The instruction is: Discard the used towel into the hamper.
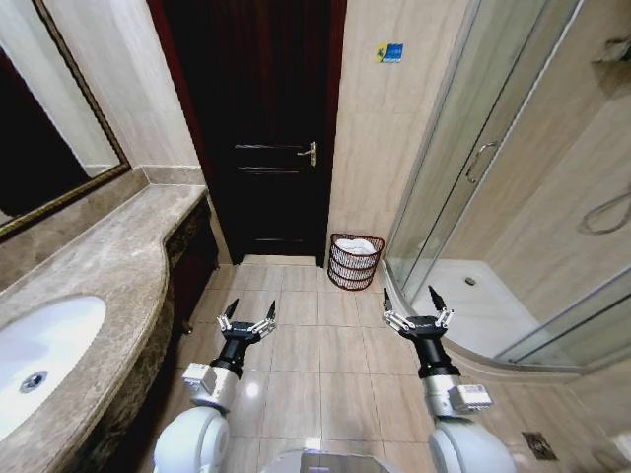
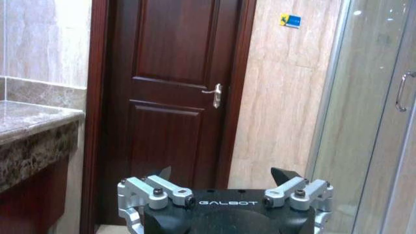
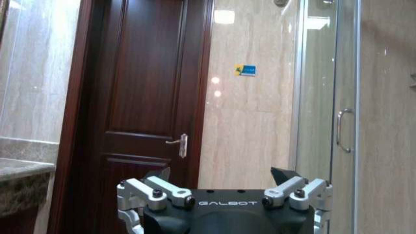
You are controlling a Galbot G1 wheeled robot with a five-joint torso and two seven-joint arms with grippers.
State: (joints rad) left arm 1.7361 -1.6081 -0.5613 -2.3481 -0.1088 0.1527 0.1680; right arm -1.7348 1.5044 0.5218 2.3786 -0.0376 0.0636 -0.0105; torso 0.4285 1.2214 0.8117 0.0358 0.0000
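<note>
Wood door: dark reddish-brown panelled door (image 1: 271, 128) with metal lever handle (image 1: 310, 152) is my landmark; shut, straight ahead.
Glass shower: curved glass shower enclosure (image 1: 463, 158) stands right of the door, past a strip of beige tiled wall.
Marble counter: brown-grey marble vanity counter (image 1: 108, 266) with white oval sink (image 1: 39, 350) runs left of the door, toward the robot.
Hamper: small round dark reddish-brown wire hamper (image 1: 355, 261) sits on the floor just right of the door, against the tiled wall; white towel (image 1: 359, 246) lies inside at the rim.
Left gripper (image 1: 248, 314): held over floor tiles well short of the door, fingers spread apart, holding nothing.
Right gripper (image 1: 414, 301): level with it, nearer the shower, fingers spread, holding nothing.
Risk: towel looks deposited; a further reach could knock the light hamper over.
Risk 2: driving or turning could clip the shower glass or counter edge.
</note>
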